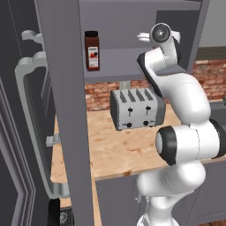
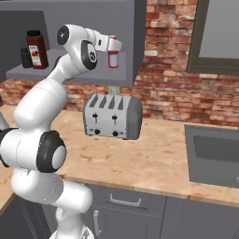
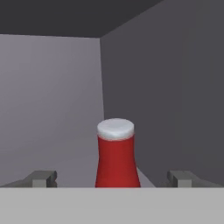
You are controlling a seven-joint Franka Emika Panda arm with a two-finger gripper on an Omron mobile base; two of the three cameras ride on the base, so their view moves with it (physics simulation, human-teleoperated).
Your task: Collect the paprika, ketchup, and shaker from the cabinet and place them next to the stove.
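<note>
The grey cabinet point(image 1: 114, 59) point(image 2: 70, 74) hangs open above the counter. On its shelf the dark red-brown paprika point(image 1: 92, 50) point(image 2: 36, 49) stands at the left, with the small black shaker point(image 2: 25, 57) just beside it. The red ketchup point(image 2: 113, 58) point(image 3: 117, 162) stands upright near the cabinet's right wall. My gripper point(image 3: 113, 179) point(image 2: 112, 47) is inside the cabinet, open, with one fingertip point(image 3: 43, 178) on each side of the ketchup and neither touching it. A bit of the stove is in view at the bottom left.
A silver four-slot toaster point(image 1: 137, 108) point(image 2: 113, 116) stands on the wooden counter point(image 2: 154, 158) below the cabinet, against the brick wall. The open cabinet door point(image 1: 59, 110) stands edge-on at the left. A grey sink point(image 2: 214, 158) is set into the counter at the right.
</note>
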